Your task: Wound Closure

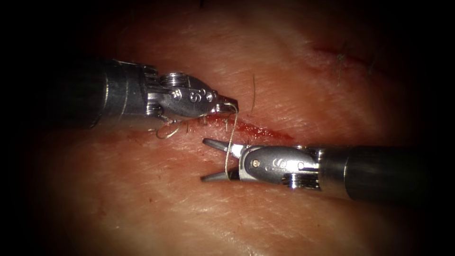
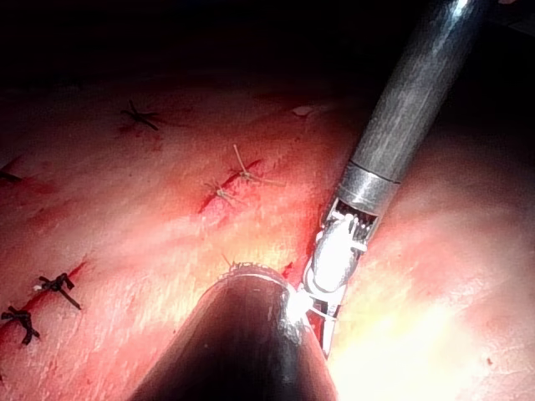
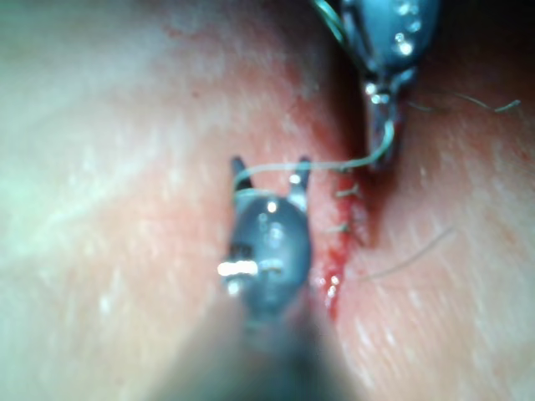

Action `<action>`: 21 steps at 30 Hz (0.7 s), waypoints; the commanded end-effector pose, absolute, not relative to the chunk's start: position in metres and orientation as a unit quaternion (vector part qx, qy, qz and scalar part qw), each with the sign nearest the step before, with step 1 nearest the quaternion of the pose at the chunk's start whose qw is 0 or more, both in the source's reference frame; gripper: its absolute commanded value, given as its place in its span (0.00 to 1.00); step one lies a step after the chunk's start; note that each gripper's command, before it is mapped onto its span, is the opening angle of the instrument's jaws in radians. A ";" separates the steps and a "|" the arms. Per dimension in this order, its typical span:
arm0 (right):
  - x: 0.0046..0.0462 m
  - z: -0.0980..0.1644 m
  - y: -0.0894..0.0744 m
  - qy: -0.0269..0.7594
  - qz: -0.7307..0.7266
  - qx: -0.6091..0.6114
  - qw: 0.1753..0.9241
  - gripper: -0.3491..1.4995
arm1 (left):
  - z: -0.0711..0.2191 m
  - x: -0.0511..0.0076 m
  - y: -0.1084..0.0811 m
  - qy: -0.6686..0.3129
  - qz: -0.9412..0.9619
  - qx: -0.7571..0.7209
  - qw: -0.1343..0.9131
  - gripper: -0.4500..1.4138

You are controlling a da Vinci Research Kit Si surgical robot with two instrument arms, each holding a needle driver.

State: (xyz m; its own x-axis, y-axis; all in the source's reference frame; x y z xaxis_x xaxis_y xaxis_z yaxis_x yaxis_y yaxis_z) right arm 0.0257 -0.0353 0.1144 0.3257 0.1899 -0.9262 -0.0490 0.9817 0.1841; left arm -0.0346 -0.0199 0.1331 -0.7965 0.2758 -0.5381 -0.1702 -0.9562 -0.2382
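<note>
**Thread stretched between both hands over the cut**

The left hand [image 1: 227,105] was pressed together, pinching the thread [image 1: 229,137] at its tip, just above the cut [image 1: 258,130] in the tissue [image 1: 142,199]. From that pinch the thread ran down to the right hand [image 1: 213,160], which lay just below the cut with its two jaws spread wide; the strand passed between them, near their hinge, and the jaws gripped nothing. In the right wrist view the thread [image 3: 334,165] crossed the spread hand [image 3: 269,180]. A loose loop of thread curled beneath the left hand. Red fluid [image 1: 246,127] lined the cut. I could not tell where the needle was.
</note>
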 end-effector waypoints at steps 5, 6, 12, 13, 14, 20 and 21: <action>0.0272 0.114 -0.036 0.586 0.076 0.058 0.805 0.81 | 0.135 -0.0356 -0.020 -0.095 0.941 -0.302 0.116 0.00; 0.0273 0.114 -0.036 0.589 0.076 0.058 0.802 0.81 | 0.135 -0.0358 -0.020 -0.095 0.941 -0.303 0.116 0.00; 0.0272 0.113 -0.036 0.606 0.077 0.058 0.790 0.79 | 0.137 -0.0361 -0.020 -0.095 0.941 -0.305 0.114 0.00; 0.0270 0.113 -0.035 0.608 0.079 0.057 0.788 0.79 | 0.137 -0.0360 -0.020 -0.095 0.941 -0.304 0.113 0.00; 0.0268 0.113 -0.035 0.613 0.082 0.055 0.784 0.78 | 0.137 -0.0359 -0.020 -0.094 0.942 -0.302 0.111 0.00; 0.0257 0.111 -0.034 0.636 0.096 0.048 0.764 0.75 | 0.140 -0.0357 -0.021 -0.094 0.946 -0.294 0.099 0.00; 0.0255 0.111 -0.034 0.639 0.098 0.047 0.762 0.74 | 0.140 -0.0357 -0.021 -0.094 0.946 -0.293 0.098 0.00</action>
State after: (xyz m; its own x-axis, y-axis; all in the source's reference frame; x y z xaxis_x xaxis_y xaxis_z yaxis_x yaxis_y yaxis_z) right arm 0.0249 -0.0337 0.1104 0.1610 0.2102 -0.9643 -0.0912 0.9760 0.1975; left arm -0.0352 -0.0211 0.1400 -0.8093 0.2403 -0.5359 -0.1295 -0.9630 -0.2362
